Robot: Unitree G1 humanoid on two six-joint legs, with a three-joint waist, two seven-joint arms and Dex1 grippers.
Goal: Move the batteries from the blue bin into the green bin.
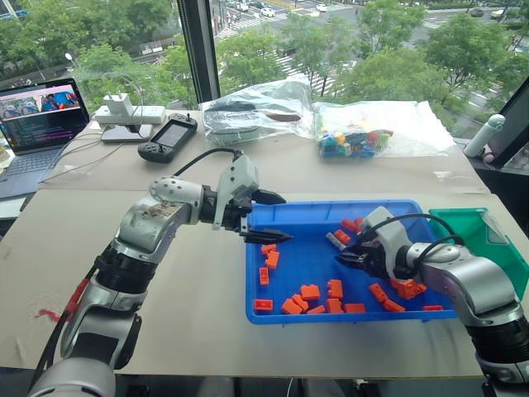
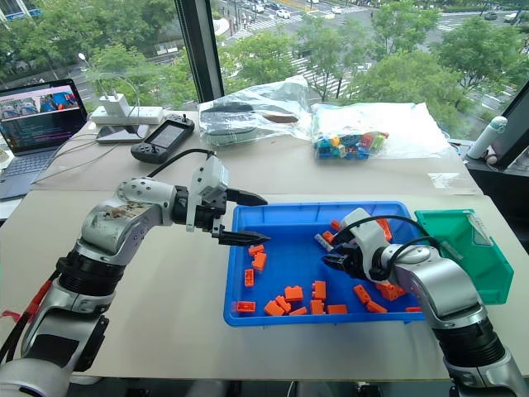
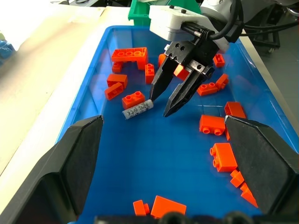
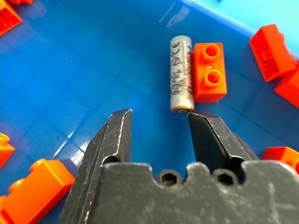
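One battery, a slim silver-grey cylinder, lies on the floor of the blue bin beside an orange brick. My right gripper hovers low over the bin floor, jaws apart and empty. One fingertip sits just at the battery's near end. In the left wrist view the same gripper points down next to the battery. My left gripper hangs open over the bin's left rim, holding nothing. The green bin stands against the blue bin's right end.
Several orange bricks are scattered across the blue bin. At the back of the table are a laptop, a handheld game console, a power strip and plastic bags, one with coloured bricks. A white bottle stands far right.
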